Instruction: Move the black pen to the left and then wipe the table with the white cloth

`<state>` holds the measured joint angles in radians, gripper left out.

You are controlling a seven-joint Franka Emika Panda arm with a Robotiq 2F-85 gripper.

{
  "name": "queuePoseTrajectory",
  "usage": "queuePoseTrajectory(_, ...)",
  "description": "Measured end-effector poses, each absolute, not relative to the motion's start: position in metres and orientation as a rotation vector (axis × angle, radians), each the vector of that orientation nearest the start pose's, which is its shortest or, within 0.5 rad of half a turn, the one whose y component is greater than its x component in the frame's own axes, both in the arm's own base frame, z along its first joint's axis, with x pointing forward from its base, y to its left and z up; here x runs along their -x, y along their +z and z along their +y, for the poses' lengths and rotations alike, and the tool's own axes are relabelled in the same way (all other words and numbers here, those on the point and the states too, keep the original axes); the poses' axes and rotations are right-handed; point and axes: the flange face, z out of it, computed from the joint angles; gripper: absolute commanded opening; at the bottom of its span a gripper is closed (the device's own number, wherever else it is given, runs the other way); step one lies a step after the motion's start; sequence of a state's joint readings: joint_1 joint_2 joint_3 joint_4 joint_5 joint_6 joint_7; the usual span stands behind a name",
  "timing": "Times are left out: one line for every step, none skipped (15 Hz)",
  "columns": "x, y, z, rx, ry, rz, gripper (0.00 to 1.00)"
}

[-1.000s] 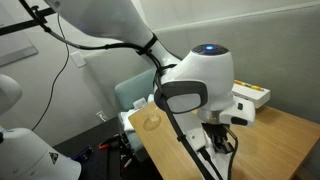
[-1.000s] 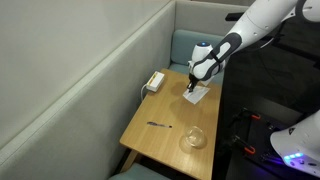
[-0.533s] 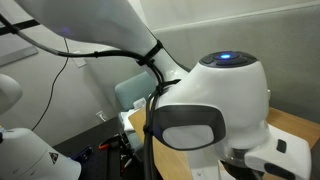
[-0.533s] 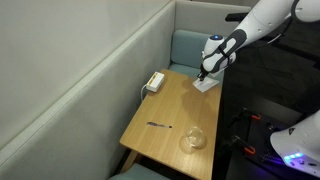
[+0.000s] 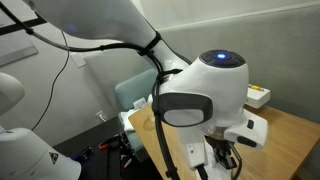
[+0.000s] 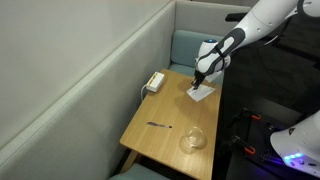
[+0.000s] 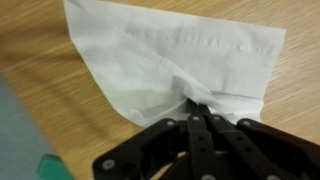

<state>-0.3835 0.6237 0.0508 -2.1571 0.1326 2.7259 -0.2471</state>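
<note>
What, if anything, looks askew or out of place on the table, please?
Only the white cloth: it lies crooked to the wood grain and is puckered into wrinkles where the gripper pinches its edge. Nothing looks spilled or damaged.

Wooden table (image 6: 165, 105), grey partition (image 6: 80, 70) (teal seat (image 6: 185, 45) behind).

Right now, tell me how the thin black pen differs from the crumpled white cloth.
The thin black pen is a dark, slim stick; the white cloth is a pale, broad sheet. The pen lies free, while the cloth is pinched in the gripper. Both rest on the wooden table.
</note>
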Motion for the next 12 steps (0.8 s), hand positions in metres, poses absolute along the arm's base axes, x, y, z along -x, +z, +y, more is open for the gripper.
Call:
queuePoseTrajectory(-0.518, 0.099, -0.166, 2.999, 0.063, 0.29, 0.0)
queuePoseTrajectory(-0.52, 0.098, -0.151, 2.97, 0.076, 0.252, 0.0)
queuePoseTrajectory(-0.522, 0.099, -0.136, 2.941, 0.089, 0.213, 0.0)
queuePoseTrajectory(-0.524, 0.099, -0.122, 2.916, 0.101, 0.179, 0.0)
queuePoseTrajectory(-0.525, 0.101, -0.111, 2.896, 0.112, 0.152, 0.0)
queuePoseTrajectory(-0.527, 0.102, -0.101, 2.879, 0.121, 0.132, 0.0)
queuePoseTrajectory(-0.528, 0.105, -0.095, 2.866, 0.127, 0.12, 0.0)
queuePoseTrajectory(-0.529, 0.109, -0.091, 2.857, 0.124, 0.104, 0.0)
queuePoseTrajectory(-0.531, 0.114, -0.089, 2.852, 0.108, 0.087, 0.0)
queuePoseTrajectory(-0.534, 0.121, -0.086, 2.845, 0.064, 0.051, 0.0)
queuePoseTrajectory(-0.537, 0.132, -0.082, 2.835, 0.001, 0.007, 0.0)
queuePoseTrajectory(-0.541, 0.144, -0.077, 2.823, -0.066, -0.035, 0.0)
